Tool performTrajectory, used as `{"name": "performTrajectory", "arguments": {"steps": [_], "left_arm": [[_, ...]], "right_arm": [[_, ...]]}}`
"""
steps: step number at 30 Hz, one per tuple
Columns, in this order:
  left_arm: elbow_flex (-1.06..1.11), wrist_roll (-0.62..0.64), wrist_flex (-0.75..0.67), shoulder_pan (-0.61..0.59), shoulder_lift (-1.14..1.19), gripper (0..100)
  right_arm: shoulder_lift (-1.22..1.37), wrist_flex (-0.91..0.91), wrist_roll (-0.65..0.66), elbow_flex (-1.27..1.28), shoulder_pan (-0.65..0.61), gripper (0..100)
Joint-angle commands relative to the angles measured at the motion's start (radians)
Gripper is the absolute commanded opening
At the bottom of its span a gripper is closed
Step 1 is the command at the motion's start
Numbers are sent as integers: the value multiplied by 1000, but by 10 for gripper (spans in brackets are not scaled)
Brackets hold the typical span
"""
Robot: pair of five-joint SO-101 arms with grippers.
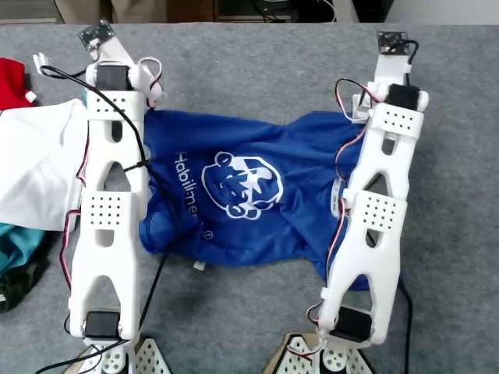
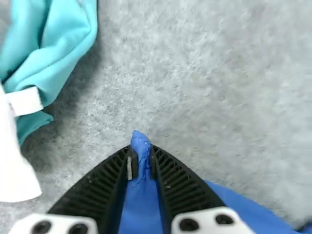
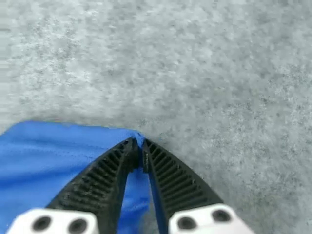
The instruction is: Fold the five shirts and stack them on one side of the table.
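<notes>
Early, I'd say: blue shirt (image 1: 242, 195) lies spread in the middle of the table (image 1: 257, 70), print up, not yet folded; left gripper (image 2: 141, 158) is clamped on one far corner, right gripper (image 3: 141, 148) pinched tight on the other. Just beside it, white shirt (image 1: 39, 171), red shirt (image 1: 12, 82) and teal shirt (image 1: 19, 241) sit crumpled, so nearly all folding and stacking looks pending
</notes>
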Motion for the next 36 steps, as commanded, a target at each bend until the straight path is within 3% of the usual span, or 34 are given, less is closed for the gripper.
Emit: {"name": "performTrajectory", "arguments": {"steps": [1,9,16,24,28,32,36], "left_arm": [[-55,14,29,8,-174,19],[-43,11,75,29,-458,18],[175,-52,78,31,-763,18],[729,-120,77,117,-1320,18],[939,-206,77,77,-1540,18],[977,-288,72,18,-1701,18],[893,-339,28,11,-1787,18]], "right_arm": [[-120,44,-2,-68,-24,5],[-390,172,-2,-67,-35,5],[-691,299,-3,-67,2,5],[-1063,226,-9,-67,24,5],[-1210,176,-5,-67,24,5],[-1345,117,9,-67,24,5],[-1452,21,103,-67,24,5]]}}
